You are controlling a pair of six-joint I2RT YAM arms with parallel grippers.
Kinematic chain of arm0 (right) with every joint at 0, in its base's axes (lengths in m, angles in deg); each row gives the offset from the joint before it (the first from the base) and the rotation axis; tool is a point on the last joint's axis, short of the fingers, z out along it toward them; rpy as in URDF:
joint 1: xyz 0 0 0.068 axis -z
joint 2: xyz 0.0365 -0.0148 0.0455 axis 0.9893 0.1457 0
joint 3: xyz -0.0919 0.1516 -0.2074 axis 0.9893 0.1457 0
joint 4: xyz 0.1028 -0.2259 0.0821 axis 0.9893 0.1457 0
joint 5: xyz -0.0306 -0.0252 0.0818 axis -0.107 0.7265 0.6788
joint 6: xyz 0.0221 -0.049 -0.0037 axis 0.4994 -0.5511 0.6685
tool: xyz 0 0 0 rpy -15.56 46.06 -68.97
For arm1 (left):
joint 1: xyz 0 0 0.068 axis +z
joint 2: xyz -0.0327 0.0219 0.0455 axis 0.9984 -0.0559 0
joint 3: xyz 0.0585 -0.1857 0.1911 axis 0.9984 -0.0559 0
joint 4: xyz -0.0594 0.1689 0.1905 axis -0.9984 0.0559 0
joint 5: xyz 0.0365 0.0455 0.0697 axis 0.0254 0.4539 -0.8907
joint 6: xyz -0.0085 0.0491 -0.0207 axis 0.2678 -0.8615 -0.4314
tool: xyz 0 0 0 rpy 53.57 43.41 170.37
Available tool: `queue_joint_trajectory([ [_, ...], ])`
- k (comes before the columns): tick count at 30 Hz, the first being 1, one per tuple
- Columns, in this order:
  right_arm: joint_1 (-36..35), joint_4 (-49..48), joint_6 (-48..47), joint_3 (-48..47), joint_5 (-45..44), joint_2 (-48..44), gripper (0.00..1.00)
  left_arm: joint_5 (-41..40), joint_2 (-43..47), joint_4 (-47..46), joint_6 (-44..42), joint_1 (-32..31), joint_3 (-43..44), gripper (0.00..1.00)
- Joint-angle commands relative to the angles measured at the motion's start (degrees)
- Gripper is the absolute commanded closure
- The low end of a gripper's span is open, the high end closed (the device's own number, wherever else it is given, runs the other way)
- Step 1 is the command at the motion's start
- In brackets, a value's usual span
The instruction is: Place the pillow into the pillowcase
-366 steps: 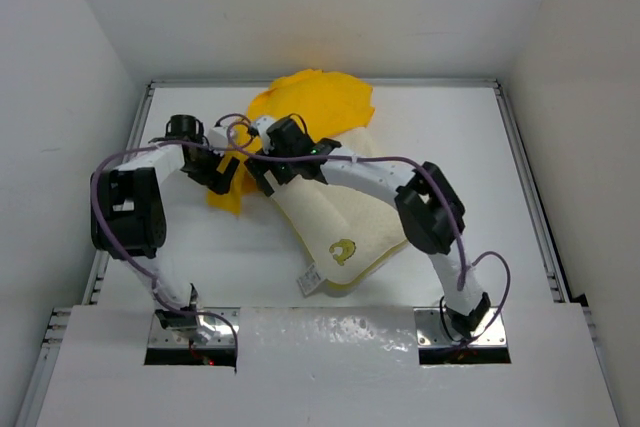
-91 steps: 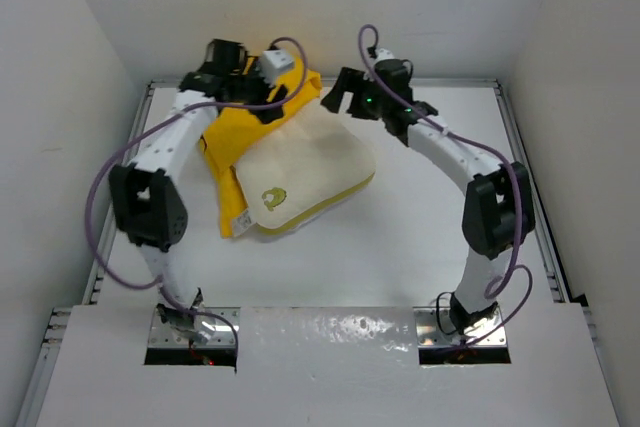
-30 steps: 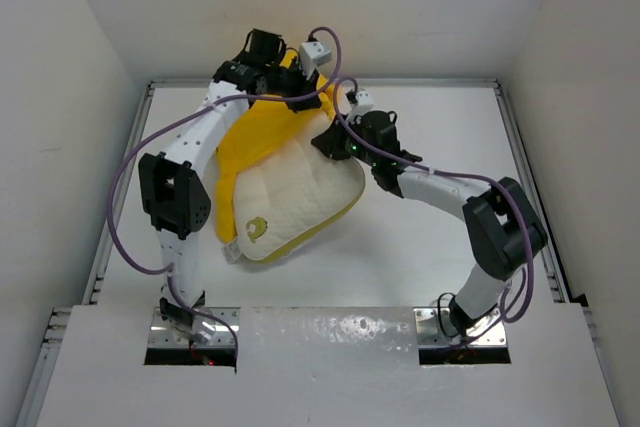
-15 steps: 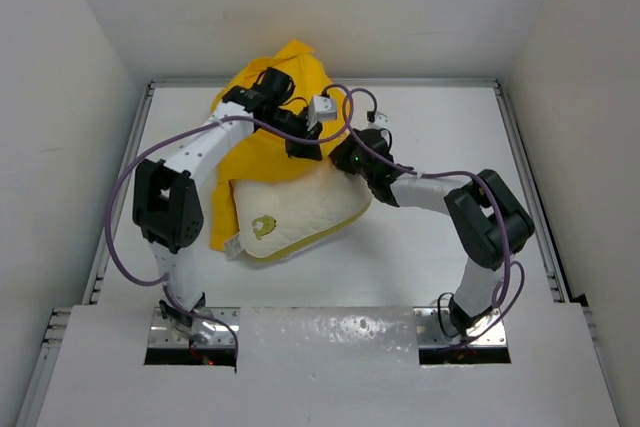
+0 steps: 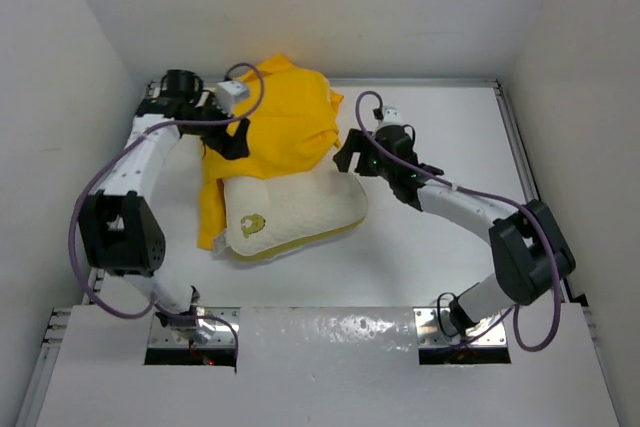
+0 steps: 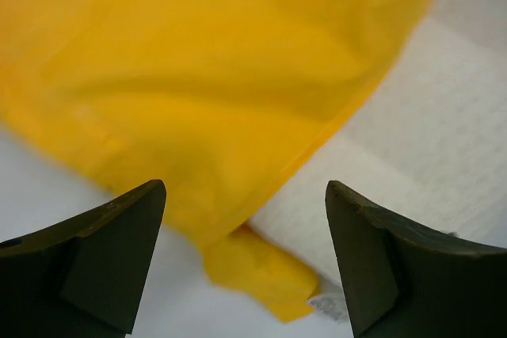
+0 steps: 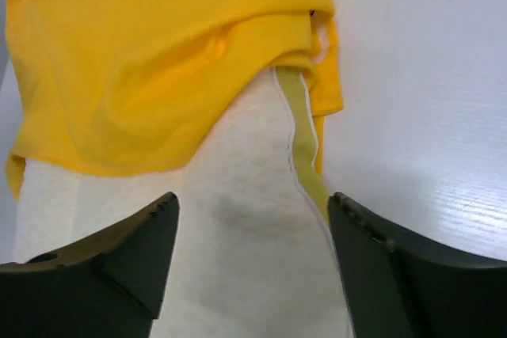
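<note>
The cream-white pillow (image 5: 300, 209) lies on the table with its far half under the bright yellow pillowcase (image 5: 275, 132); the yellow emblem (image 5: 251, 225) shows near its left end. My left gripper (image 5: 237, 140) is open above the pillowcase's left edge. In the left wrist view the pillowcase (image 6: 198, 77) fills the upper left, with the pillow (image 6: 428, 140) at the right. My right gripper (image 5: 347, 159) is open and empty over the pillow's right end. The right wrist view shows the pillow (image 7: 238, 243), its yellow-green edge band (image 7: 305, 156) and the pillowcase (image 7: 158, 53) draped over it.
A white table (image 5: 440, 237) with a raised metal rim (image 5: 520, 147) is enclosed by white walls on three sides. The arm bases sit at the near edge.
Both grippers have let go and pulled outward, the left arm swinging left. The pillowcase now lies draped further over the pillow, which has turned more level.
</note>
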Motion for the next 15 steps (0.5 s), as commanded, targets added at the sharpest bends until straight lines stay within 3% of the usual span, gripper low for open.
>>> queue_joint_trajectory([
  [1, 1.0, 3.2, -4.9, -0.1, 3.6, 1.3, 0.29, -10.8, 5.8, -2.8, 6.5, 7.9, -4.7, 0.22],
  [2, 0.9, 3.2, -4.5, -1.5, 8.2, 2.7, 0.37, -11.9, 5.3, -1.9, 5.7, 9.5, -6.3, 0.29],
  [3, 0.8, 3.7, -3.7, -2.4, 10.1, 4.2, 0.45, -12.0, 4.8, -0.4, 4.6, 12.6, -9.2, 0.43],
  [4, -0.1, 4.3, -3.1, -3.3, 11.1, 6.7, 0.63, -11.8, 4.3, 0.3, 4.3, 14.2, -10.5, 0.44],
  [5, -0.9, 4.8, -3.0, -4.4, 11.5, 7.6, 0.71, -10.9, 4.0, 0.8, 4.1, 15.5, -11.7, 0.43],
  [8, -7.4, 4.7, -3.9, -10.2, 11.5, 11.0, 0.86, -10.4, 6.3, -3.5, 4.3, 21.0, -18.5, 0.25],
  [13, -13.9, 9.8, -5.6, -25.9, 17.8, 20.1, 0.89, -16.5, 7.0, -10.4, 4.4, 22.3, -24.6, 0.16],
  [15, -15.8, 15.3, -8.7, -32.7, 18.2, 21.2, 0.84, -16.6, 5.6, -11.2, 4.5, 23.0, -25.0, 0.15],
])
